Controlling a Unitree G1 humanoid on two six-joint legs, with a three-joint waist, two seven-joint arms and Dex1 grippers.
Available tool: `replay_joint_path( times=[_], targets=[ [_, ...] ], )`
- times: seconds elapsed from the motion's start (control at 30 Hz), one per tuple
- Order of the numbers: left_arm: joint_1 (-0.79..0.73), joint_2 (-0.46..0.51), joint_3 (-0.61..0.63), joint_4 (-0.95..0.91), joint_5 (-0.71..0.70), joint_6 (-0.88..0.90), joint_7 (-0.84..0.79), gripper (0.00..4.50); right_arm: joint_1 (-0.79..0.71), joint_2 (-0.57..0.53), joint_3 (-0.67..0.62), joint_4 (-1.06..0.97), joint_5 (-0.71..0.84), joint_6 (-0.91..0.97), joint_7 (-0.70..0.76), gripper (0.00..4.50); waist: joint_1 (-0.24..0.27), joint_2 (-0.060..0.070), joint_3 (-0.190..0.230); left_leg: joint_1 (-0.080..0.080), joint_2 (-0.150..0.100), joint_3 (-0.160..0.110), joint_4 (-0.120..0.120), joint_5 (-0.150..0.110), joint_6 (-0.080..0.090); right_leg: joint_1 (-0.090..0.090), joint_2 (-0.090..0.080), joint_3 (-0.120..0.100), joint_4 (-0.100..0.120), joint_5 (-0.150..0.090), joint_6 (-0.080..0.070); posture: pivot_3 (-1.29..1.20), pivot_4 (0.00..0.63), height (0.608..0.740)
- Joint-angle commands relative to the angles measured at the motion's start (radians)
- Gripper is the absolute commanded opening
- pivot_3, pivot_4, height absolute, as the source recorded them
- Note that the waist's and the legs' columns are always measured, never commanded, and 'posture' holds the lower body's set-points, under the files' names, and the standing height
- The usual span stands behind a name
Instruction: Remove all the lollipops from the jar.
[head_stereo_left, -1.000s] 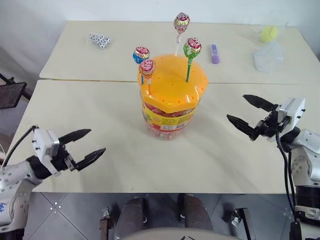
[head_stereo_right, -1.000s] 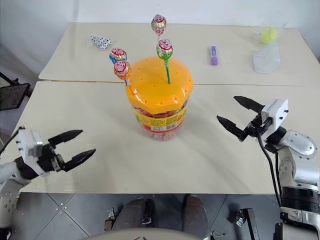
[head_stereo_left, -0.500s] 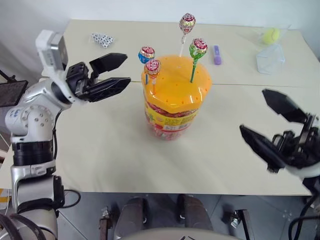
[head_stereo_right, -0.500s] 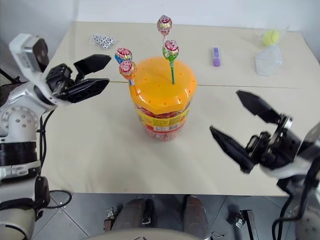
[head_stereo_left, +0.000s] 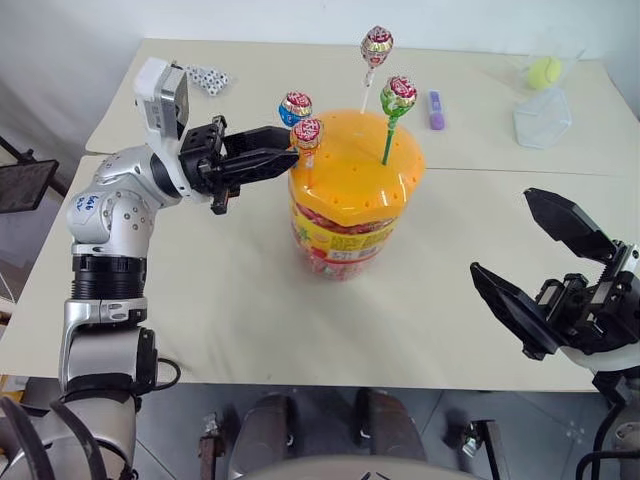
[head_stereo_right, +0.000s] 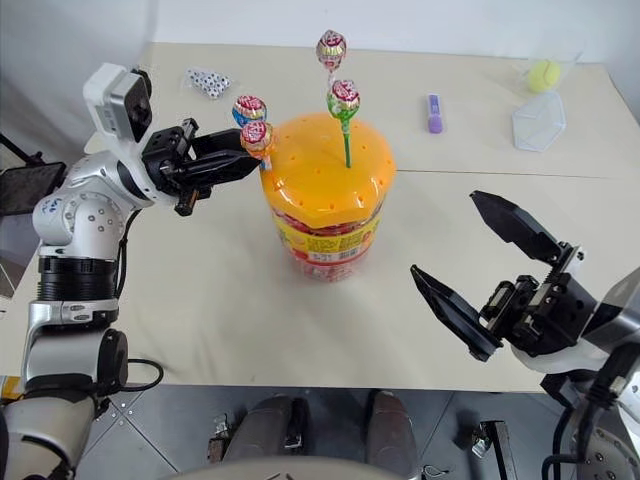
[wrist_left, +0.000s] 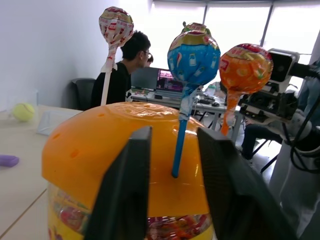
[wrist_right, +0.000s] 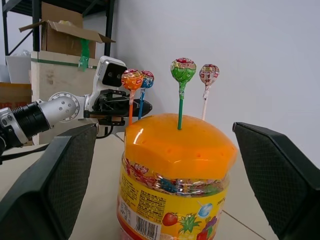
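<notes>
The jar (head_stereo_left: 340, 215) stands mid-table with its domed orange lid (head_stereo_left: 355, 170). Several lollipops stick up from the lid: a blue one (head_stereo_left: 294, 105), a red-orange one (head_stereo_left: 307, 131), a green one (head_stereo_left: 398, 95) and a pink one on a white stick (head_stereo_left: 377, 43). My left gripper (head_stereo_left: 290, 150) reaches in from the left at lid height. In the left wrist view its fingers (wrist_left: 125, 185) stand narrowly apart on either side of the blue lollipop's stick (wrist_left: 180, 140), not touching it. My right gripper (head_stereo_left: 502, 232) hangs wide open, empty, to the right of the jar and nearer me.
At the back right lie a purple marker (head_stereo_left: 432, 108), a yellow-green ball (head_stereo_left: 540, 68) and a clear plastic container (head_stereo_left: 541, 105). A small patterned packet (head_stereo_left: 205, 78) lies back left. A seam (head_stereo_left: 520, 172) joins the two tables. A person (wrist_left: 127, 65) sits in the far background.
My left arm rose from the table's front left and swung right to the lollipops, and its fingers narrowed around the blue stick. My right gripper pulled back toward me, staying open.
</notes>
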Motion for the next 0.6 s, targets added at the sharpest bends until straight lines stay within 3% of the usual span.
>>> replay_joint_path(
  times=[0.03, 0.17, 0.27, 0.37, 0.5, 0.6],
  targets=[
    [-0.037, -0.025, 0.042, -0.004, -0.025, 0.005, 0.020, 0.07, -0.005, 0.008, 0.021, -0.040, 0.001, -0.035, -0.004, 4.50, 0.001, 0.000, 0.000, 0.000, 0.000, 0.000, 0.000, 0.000, 0.000, 0.000, 0.000, 0.000, 0.000, 0.000, 0.000, 0.00, 0.150, 0.740],
    [-0.083, -0.060, 0.197, 0.017, -0.196, 0.154, 0.161, 0.03, -0.067, -0.013, 0.066, -0.038, 0.059, -0.020, -0.009, 4.50, 0.000, -0.001, 0.000, 0.000, 0.000, -0.001, 0.001, 0.000, 0.000, 0.000, -0.001, 0.000, 0.000, 0.000, 0.000, 0.00, 0.150, 0.740],
    [-0.079, -0.006, 0.337, 0.057, -0.269, 0.226, 0.303, 0.03, -0.125, -0.122, 0.110, 0.002, 0.095, 0.032, 0.136, 4.50, -0.012, -0.001, 0.001, 0.000, 0.001, -0.001, 0.001, 0.000, 0.001, 0.000, -0.001, 0.001, 0.001, 0.000, 0.000, 0.00, 0.150, 0.740],
    [-0.034, 0.055, 0.377, 0.042, -0.268, 0.280, 0.366, 0.03, -0.127, -0.195, 0.122, 0.054, 0.088, 0.045, 0.259, 4.50, -0.024, -0.001, 0.001, 0.001, 0.001, -0.002, -0.001, 0.000, 0.001, 0.000, -0.001, 0.000, 0.002, 0.000, 0.000, 0.00, 0.150, 0.740],
    [0.366, 0.293, 0.364, -0.096, -0.078, 0.324, 0.400, 0.03, -0.181, -0.286, 0.148, 0.227, 0.017, 0.034, 0.478, 4.50, -0.045, -0.001, 0.001, 0.004, 0.000, 0.002, -0.003, -0.002, 0.002, 0.000, -0.002, -0.001, 0.002, 0.000, 0.000, 0.00, 0.150, 0.740],
    [0.723, 0.394, 0.383, -0.239, 0.009, 0.363, 0.409, 0.03, -0.187, -0.302, 0.165, 0.335, -0.059, 0.002, 0.562, 4.50, -0.052, -0.008, 0.003, 0.005, 0.002, 0.001, -0.003, -0.002, 0.002, 0.001, -0.002, -0.003, 0.002, 0.000, 0.000, 0.00, 0.150, 0.740]
  ],
)
